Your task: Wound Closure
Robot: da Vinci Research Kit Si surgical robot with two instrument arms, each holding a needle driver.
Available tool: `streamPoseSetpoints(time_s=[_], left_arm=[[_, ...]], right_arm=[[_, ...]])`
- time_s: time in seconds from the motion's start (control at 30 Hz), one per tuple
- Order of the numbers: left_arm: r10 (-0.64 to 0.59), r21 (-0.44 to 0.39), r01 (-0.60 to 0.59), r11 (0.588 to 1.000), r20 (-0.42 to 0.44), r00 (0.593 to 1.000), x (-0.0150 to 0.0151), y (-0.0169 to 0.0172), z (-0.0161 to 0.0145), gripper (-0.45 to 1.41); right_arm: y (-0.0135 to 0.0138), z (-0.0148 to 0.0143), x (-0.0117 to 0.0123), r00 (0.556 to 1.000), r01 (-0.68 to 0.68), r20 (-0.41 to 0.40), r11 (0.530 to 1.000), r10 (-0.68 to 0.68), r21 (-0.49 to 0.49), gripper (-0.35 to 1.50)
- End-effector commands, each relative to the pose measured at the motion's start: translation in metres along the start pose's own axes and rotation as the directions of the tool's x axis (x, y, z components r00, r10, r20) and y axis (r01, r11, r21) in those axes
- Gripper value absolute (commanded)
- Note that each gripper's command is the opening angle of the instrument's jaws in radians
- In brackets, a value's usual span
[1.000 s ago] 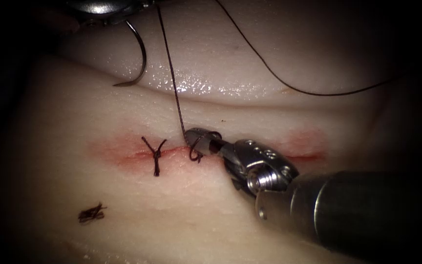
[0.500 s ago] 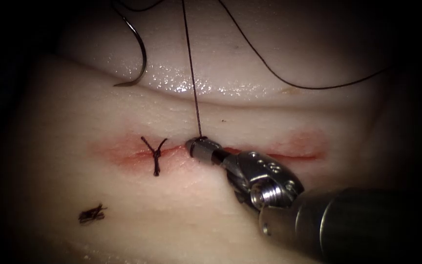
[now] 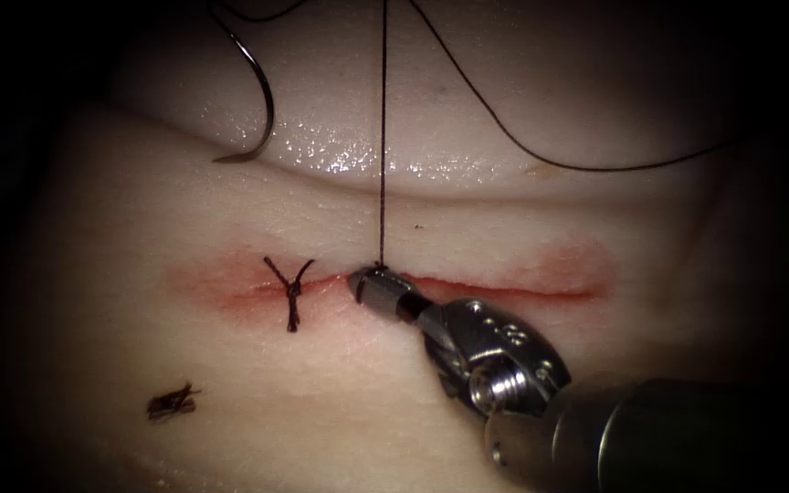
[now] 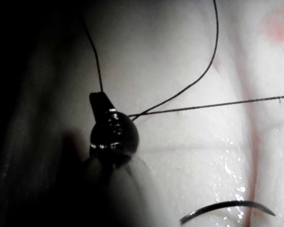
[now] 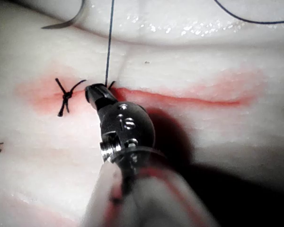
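My right tool rests its tips on the cut just right of the tied stitch, jaws shut on the thread's short end. From there the thread rises straight and taut out of the picture's top. My left tool is shut on that thread, high above the tissue. The curved needle lies free on the tissue beyond the cut, toward the left, held by neither tool and not in the tissue. It also shows as needle and needle.
A slack loop of thread lies across the far tissue to the right. Cut ends of thread sit on the near left tissue. Red fluid stains both lips of the cut. The right shaft crosses the near right.
The left tool has left the endoscope view's top. The thread swung from slanted to upright and taut, and the loop around the right jaws drew down onto the cut.
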Motion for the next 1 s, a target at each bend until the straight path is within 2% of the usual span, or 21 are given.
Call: streamPoseSetpoints(time_s=[0.03,0.3,0.43,0.53,0.57,0.73,1.0], left_arm=[[0.007,0.004,-0.007,1.000,-0.002,1.000,-0.0001,-0.0001,0.0009,-0.45],[0.053,0.067,-0.058,0.996,0.071,0.996,0.0004,-0.0019,0.0016,-0.45],[0.043,0.079,-0.049,0.996,0.077,0.996,0.0005,-0.0028,0.0016,-0.45],[0.039,0.089,-0.047,0.995,0.083,0.996,0.0006,-0.0036,0.0014,-0.45],[0.041,0.090,-0.049,0.995,0.089,0.995,0.0006,-0.0040,0.0013,-0.45],[0.060,0.092,-0.069,0.993,0.102,0.993,0.0005,-0.0047,0.0011,-0.45],[0.080,0.097,-0.092,0.991,0.123,0.989,0.0003,-0.0053,0.0011,-0.45]], right_arm=[[-0.0004,0.0007,-0.0013,1.000,0.000,0.002,1.000,0.000,0.004,-0.35],[-0.0005,0.0004,-0.0019,1.000,0.029,0.000,1.000,-0.029,0.009,-0.35],[-0.0006,0.0003,-0.0023,0.999,0.032,-0.004,0.999,-0.032,0.011,-0.35],[-0.0006,0.0000,-0.0026,0.999,0.031,-0.021,0.999,-0.031,0.017,-0.35],[-0.0007,-0.0001,-0.0028,0.998,0.033,-0.057,0.999,-0.032,0.012,-0.35],[-0.0011,-0.0004,-0.0043,0.993,0.043,-0.109,0.999,-0.044,-0.015,-0.35],[-0.0016,-0.0007,-0.0060,0.987,0.088,-0.135,0.995,-0.092,-0.041,-0.35]])
